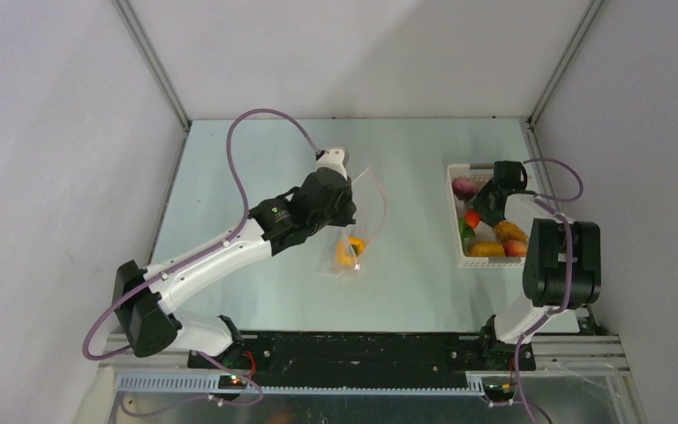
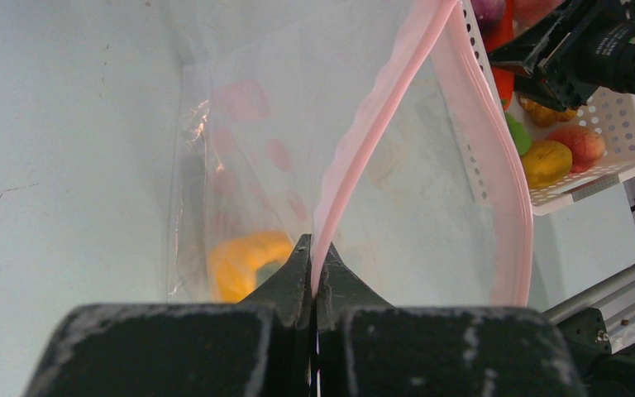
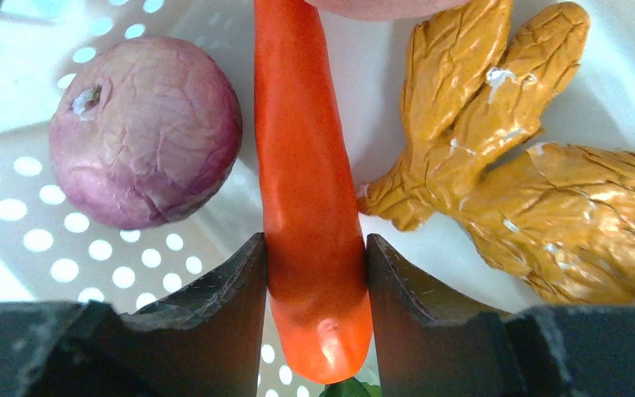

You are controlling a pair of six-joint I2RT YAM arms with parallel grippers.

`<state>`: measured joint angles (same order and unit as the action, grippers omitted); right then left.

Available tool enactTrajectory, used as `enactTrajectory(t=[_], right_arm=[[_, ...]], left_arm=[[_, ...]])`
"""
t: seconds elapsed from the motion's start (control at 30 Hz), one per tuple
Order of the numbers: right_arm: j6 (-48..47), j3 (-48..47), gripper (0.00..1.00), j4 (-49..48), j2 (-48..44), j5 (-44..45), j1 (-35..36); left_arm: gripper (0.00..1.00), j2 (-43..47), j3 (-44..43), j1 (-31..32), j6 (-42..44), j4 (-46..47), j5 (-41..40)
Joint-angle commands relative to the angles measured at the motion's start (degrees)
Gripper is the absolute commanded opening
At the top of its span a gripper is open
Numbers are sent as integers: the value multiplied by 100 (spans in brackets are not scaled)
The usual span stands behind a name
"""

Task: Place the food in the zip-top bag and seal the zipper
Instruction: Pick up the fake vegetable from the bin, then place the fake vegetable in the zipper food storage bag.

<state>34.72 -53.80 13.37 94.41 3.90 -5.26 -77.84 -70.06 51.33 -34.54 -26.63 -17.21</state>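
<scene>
- Pink zipper [image 2: 364, 141] strip sits pinched in the left tool [image 2: 314, 248]. The tool is clamped tight on one lip, lifting it so the other lip bows away and the mouth gapes.
- Held that way, the clear zip-top bag [image 2: 248, 165] hangs from the tool over the middle of the table [image 1: 256, 177], its opening turned toward the white basket [image 2: 620, 141], ready for a drop.
- One orange food piece [image 2: 244, 260] already lies at the bottom of the bag.
- Over in the basket, near the table's right edge, the right tool [image 3: 316, 265] is down among the toys, its fingers pressed against both sides of a long red-orange carrot [image 3: 306, 165], gripping near the stem end.
- A purple onion [image 3: 145, 132] lies just left of the carrot and a knobbly ginger root [image 3: 496, 141] touches it on the right, so gripping the carrot across its narrow width looks like the cleanest way in.
- My guess is that the carrot goes across to the open bag next. Sealing looks far off, with several pieces left in the basket.
</scene>
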Motion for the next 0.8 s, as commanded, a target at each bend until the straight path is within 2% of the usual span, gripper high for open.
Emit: enactTrajectory(t=[0.0,0.33,0.57,0.63,0.77], right_arm=[[-144,-166,15,228,-695,388,-30],[-537,25,12,801,-2437,1113,-32],[-757,288,11,535,-3852,275,116],[-833,299,11,397,-4203,100,342],[-1054,293,11,-136,-4753,518,1656]], left_arm=[[0,138,77,-37,-43,186,46],[0,151,121,-40,-102,351,212],[0,-27,53,-43,-77,491,399],[0,-77,22,-41,-63,503,416],[0,-149,9,-39,-95,534,460]])
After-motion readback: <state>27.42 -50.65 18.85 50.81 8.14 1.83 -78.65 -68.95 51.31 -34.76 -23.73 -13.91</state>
